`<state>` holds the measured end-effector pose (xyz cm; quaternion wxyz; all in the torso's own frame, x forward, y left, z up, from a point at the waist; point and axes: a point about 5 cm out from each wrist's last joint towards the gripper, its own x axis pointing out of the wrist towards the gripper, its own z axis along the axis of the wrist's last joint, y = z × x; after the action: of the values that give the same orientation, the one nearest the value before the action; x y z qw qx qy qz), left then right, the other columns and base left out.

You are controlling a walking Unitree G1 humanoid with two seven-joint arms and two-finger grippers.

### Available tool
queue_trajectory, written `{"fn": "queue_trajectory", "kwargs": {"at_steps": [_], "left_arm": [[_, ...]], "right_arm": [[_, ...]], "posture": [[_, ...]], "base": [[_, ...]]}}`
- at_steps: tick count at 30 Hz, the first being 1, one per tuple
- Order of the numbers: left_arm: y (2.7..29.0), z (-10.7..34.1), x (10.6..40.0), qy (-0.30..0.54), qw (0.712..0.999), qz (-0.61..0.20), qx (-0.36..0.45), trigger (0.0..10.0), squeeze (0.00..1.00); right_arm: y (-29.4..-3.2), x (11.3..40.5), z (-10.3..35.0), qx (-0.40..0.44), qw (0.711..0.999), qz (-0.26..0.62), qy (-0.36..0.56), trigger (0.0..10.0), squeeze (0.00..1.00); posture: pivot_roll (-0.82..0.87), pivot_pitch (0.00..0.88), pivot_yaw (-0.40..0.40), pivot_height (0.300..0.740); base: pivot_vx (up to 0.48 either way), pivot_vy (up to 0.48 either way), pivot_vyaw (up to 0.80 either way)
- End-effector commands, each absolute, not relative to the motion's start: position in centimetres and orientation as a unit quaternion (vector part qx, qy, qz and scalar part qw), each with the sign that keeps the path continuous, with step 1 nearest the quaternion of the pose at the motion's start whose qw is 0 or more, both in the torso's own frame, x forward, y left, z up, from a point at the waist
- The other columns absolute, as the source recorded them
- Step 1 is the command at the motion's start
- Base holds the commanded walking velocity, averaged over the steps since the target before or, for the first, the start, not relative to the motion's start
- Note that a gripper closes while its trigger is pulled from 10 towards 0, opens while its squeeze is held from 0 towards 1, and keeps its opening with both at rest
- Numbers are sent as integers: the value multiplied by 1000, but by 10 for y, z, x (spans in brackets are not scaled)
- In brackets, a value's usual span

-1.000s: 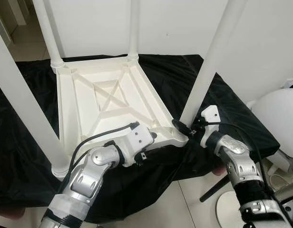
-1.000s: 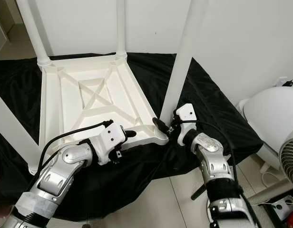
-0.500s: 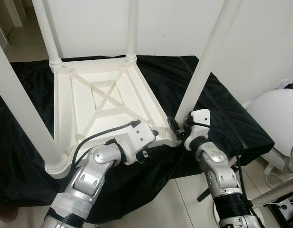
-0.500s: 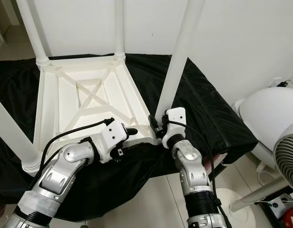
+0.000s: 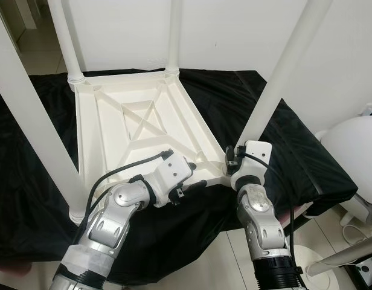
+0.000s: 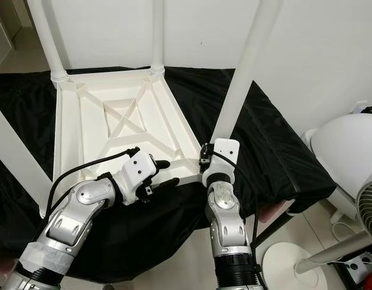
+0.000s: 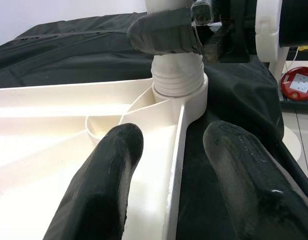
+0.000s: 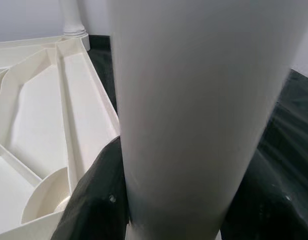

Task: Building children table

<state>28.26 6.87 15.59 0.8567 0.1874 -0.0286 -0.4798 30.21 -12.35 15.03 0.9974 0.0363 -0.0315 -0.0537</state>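
A white plastic children's table point(image 5: 113, 133) lies upside down on a black cloth point(image 5: 295, 151), its legs pointing up. My right gripper point(image 5: 231, 158) is shut on the base of the near right leg point(image 5: 276, 90), just above its corner socket point(image 7: 179, 85). In the right wrist view the leg point(image 8: 194, 100) sits tight between both black fingers. My left gripper point(image 5: 195, 180) is open at the table's near edge. Its two fingers straddle the rim point(image 7: 176, 150) a short way from that socket, one inside and one over the cloth.
The other three legs stand up at the far corners point(image 5: 65, 42) and near left point(image 5: 29, 121). A white fan point(image 5: 355, 151) with a round floor base point(image 6: 288, 266) stands to the right. A white wall is behind. A red object point(image 7: 299, 82) lies on the floor.
My right forearm has swung left around the leg's base and now stands almost under it, still gripping. The left gripper stays at the rim. The camera has shifted slightly.
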Motion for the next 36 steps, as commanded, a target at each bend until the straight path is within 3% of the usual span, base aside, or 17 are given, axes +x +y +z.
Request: {"fn": "queue_trajectory", "kwargs": {"at_steps": [1,12,13,21,23,36], "left_arm": [[71,157,287,-34,879,-437,187,10000,0],[73,159,286,-33,882,-432,185,10000,0],[74,158,285,-31,882,-433,182,10000,0],[72,161,278,-41,868,-462,175,10000,0],[70,163,273,-46,854,-491,168,10000,0],[61,170,269,-51,828,-534,159,10000,0]], "right_arm": [[-122,292,144,50,997,-57,-25,10000,1000],[-129,294,148,48,998,13,-35,10000,1000],[-130,294,150,51,997,52,-39,10000,0],[-139,298,154,2,983,178,-54,10000,0],[-145,307,154,-32,974,219,-57,10000,0],[-153,338,158,-87,939,331,-32,10000,0]], "posture": [[49,37,-55,740],[55,53,-62,740],[55,62,-61,740],[56,61,-49,740],[54,56,-34,740],[60,27,-22,740]], "base": [[0,0,0],[0,0,0],[0,0,0],[0,0,0],[0,0,0],[0,0,0]]}}
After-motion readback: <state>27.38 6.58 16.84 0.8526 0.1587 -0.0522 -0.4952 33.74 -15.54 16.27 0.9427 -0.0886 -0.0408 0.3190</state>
